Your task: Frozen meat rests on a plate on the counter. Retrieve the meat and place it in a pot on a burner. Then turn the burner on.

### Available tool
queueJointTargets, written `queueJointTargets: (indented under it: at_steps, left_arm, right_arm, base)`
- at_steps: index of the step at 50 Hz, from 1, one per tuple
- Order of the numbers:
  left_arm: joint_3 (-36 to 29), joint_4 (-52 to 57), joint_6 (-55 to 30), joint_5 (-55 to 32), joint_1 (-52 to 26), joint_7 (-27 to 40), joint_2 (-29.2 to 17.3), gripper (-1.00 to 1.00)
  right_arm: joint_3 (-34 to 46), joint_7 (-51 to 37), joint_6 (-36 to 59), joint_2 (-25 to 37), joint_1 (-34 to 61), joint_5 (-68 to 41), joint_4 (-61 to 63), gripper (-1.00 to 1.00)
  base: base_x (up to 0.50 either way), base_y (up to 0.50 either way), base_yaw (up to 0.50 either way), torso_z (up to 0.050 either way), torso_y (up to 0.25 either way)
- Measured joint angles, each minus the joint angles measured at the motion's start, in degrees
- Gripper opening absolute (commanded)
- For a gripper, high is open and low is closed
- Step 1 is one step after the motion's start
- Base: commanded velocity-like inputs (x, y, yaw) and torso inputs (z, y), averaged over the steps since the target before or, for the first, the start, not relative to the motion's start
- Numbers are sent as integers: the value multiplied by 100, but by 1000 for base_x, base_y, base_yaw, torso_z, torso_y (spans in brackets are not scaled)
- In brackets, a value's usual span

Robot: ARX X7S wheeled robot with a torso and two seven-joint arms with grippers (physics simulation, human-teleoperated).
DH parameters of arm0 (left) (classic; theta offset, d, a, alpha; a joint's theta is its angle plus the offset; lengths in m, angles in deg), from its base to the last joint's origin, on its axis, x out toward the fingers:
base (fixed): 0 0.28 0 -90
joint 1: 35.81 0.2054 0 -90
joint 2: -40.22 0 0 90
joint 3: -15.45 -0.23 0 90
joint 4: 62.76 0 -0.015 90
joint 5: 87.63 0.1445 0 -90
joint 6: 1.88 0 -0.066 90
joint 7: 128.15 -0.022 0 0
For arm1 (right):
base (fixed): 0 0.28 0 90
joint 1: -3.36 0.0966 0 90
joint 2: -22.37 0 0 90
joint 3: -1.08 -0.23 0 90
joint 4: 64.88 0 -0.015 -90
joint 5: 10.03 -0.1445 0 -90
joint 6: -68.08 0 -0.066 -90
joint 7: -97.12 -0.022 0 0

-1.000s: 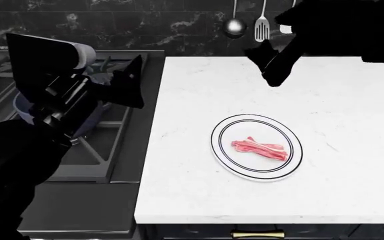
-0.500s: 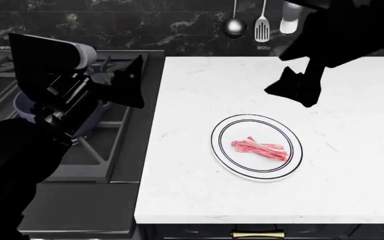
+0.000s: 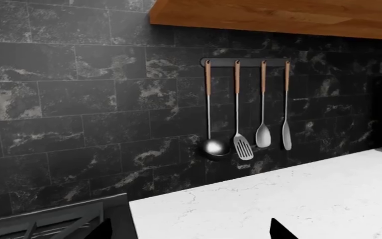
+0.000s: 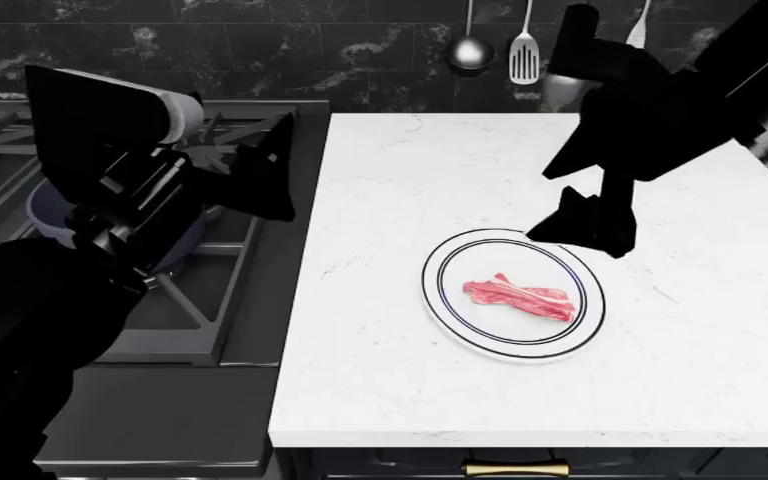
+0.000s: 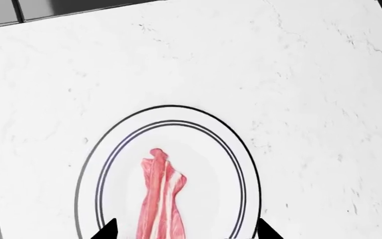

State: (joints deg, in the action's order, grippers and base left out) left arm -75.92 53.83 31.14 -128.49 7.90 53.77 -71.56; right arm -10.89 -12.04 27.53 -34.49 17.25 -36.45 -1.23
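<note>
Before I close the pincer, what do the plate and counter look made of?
The plate looks like glazed ceramic: smooth white, with thin dark rings at the rim. The counter looks like polished marble or a look-alike: white with faint grey veins. Being renders, neither is certain.

White marble counter [image 4: 398, 380] bearing the ringed plate [image 4: 584, 322].
</note>
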Motion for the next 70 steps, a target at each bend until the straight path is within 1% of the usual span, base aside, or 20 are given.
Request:
queueJointTargets:
  at_steps: [14, 33, 54, 70]
  left_arm:
    - [-39, 2, 31, -11, -40, 4, -31, 100]
    - [-25, 24, 43, -69, -58, 44, -56, 100]
    - [-35, 35, 71, -121, -66, 46, -107, 100]
    - [-110, -106, 167, -70, -105, 31, -105, 100]
  right_arm:
    - [171, 124, -350, -201, -308, 62, -400, 100]
    - [376, 158, -567, -373, -612, 145, -636, 100]
    - [596, 106, -383, -355, -834, 176, -512, 100]
    - [756, 148, -485, -433, -926, 280, -765, 100]
  base:
    - [0, 0, 0, 0, 0]
    - [0, 0, 0, 0, 0]
    - [0, 0, 0, 0, 0]
    - [0, 0, 0, 0, 0]
